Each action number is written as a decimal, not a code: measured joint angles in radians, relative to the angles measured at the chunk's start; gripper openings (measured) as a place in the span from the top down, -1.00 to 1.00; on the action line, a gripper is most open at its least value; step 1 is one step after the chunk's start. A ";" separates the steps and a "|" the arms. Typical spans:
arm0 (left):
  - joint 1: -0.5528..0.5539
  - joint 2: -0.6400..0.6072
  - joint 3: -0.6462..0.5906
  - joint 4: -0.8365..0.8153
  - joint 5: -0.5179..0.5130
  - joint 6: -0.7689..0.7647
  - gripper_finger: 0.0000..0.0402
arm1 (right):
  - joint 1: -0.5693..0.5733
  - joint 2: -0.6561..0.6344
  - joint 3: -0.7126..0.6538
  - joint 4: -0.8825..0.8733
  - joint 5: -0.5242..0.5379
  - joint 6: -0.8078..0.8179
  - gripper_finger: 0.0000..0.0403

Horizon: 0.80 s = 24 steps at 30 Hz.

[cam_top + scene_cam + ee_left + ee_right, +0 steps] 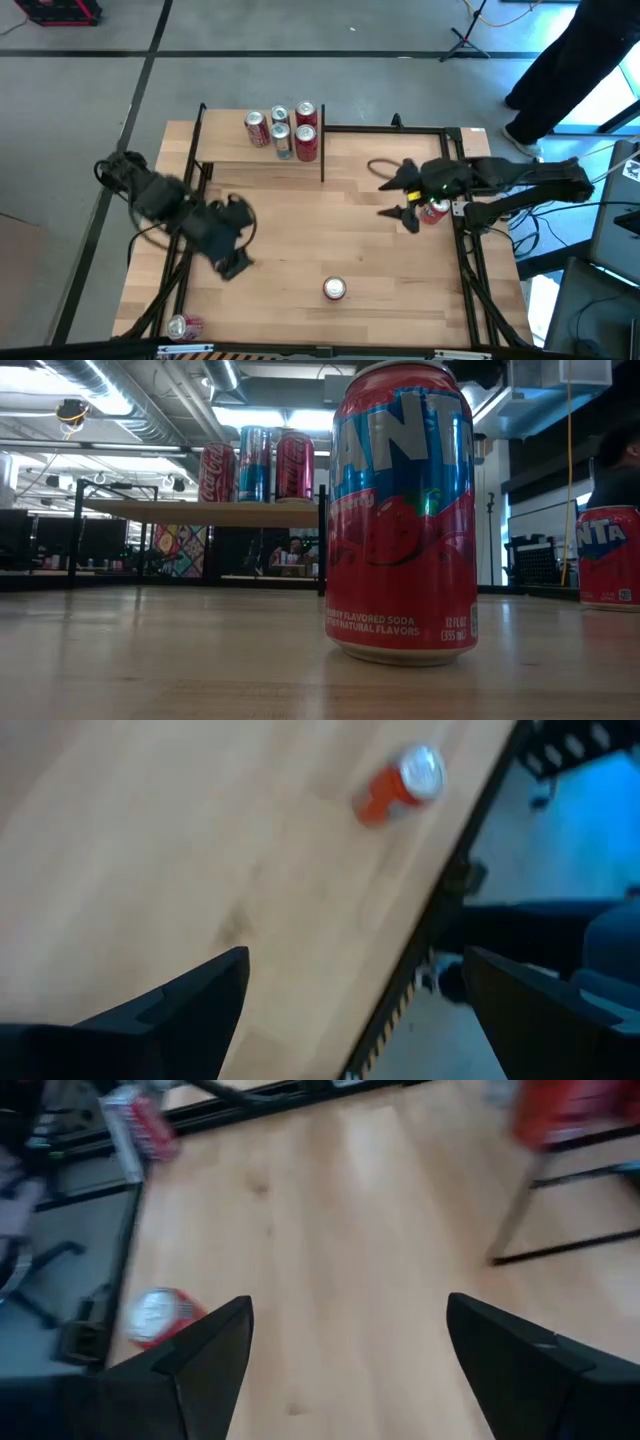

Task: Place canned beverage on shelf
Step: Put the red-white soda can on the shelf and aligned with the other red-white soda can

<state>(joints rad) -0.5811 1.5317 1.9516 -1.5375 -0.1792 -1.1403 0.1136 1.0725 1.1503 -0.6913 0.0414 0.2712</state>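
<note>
The shelf point(262, 155), a light-wood board on thin black uprights, stands at the table's far left and bears several upright cans point(282, 130); it also shows in the low view point(200, 512). A red Fanta can point(334, 289) stands upright near the table's front edge, large in the low view point(400, 510). Another red can point(433, 211) stands under my right arm, at the low view's right edge point(608, 555). My right gripper point(392, 197) is open and empty, pointing toward the table's left point(350, 1305). My left gripper point(232, 258) is open and empty at the left point(355, 960).
A third red can point(185, 326) stands upright at the table's front left corner. A black frame point(455, 140) runs along the table's edges. A person point(570, 70) stands beyond the far right corner. Bare tabletop point(300, 220) lies between the arms.
</note>
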 joint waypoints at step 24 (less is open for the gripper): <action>-0.556 0.006 -0.410 0.213 0.251 -0.320 -0.76 | 0.209 0.322 0.000 0.217 0.048 0.297 -0.60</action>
<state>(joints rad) -1.1368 1.5379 1.5412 -1.3242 0.0723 -1.4601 0.3229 1.3945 1.1503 -0.4740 0.0892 0.5681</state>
